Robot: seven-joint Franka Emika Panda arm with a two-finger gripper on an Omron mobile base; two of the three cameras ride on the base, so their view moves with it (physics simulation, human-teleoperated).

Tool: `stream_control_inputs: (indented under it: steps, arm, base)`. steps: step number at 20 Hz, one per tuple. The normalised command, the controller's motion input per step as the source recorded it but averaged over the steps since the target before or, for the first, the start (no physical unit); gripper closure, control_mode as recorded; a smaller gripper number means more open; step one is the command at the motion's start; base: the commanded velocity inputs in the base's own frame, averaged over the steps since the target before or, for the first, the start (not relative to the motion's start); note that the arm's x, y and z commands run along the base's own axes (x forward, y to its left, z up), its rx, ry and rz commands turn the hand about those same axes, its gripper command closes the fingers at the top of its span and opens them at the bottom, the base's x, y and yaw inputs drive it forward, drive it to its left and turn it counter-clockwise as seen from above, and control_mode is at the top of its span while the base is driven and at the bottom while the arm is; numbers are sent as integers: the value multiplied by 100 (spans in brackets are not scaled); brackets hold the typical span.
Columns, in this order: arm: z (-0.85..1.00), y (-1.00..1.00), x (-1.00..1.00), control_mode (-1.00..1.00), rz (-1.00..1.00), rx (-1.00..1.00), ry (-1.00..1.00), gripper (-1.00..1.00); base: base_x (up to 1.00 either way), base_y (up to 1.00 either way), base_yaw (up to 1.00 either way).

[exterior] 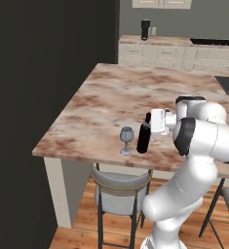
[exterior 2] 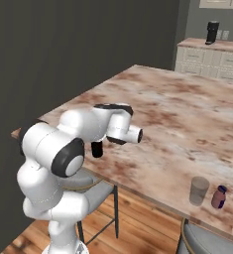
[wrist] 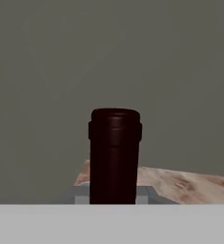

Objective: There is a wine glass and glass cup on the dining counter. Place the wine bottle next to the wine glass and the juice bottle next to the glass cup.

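The wine bottle (exterior: pixel 143 138), tall and black, stands nearly upright over the front part of the dining counter (exterior: pixel 111 92), just right of the wine glass (exterior: pixel 126 140) and apart from it. My gripper (exterior: pixel 151 122) is shut on the bottle's upper part, reaching in from the right. I cannot tell whether the bottle's base touches the stone. In the hand view its dark red top (wrist: pixel 115 143) rises in the middle. From the right base view the bottle's lower end (exterior 2: pixel 96 149) shows under my arm. The glass cup (exterior 2: pixel 199 190) and the juice bottle (exterior 2: pixel 218 197) stand side by side near the counter's front right.
A grey stool (exterior: pixel 118 187) is tucked under the counter's front edge below the wine glass, and another stool (exterior 2: pixel 209 242) sits below the cup. A dark wall runs along the left. A back worktop (exterior: pixel 174 41) carries a dark canister (exterior: pixel 145 29).
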Motion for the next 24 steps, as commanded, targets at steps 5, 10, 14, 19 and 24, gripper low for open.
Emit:
stream_control_inputs:
  steps: [5,10,14,19,24]
  arm:
    - [-25,0,21,-100,0,0,0,100]
    - [-31,0,2,-100,0,0,0,100]
    - [-26,0,0,-100,0,0,0,100]
    - [-26,3,-2,-100,0,0,0,-100]
    - [-24,6,-4,-100,0,0,0,-100]
  base:
    - [0,0,0]
    - [0,0,0]
    - [0,0,0]
    - [0,0,0]
    - [0,0,0]
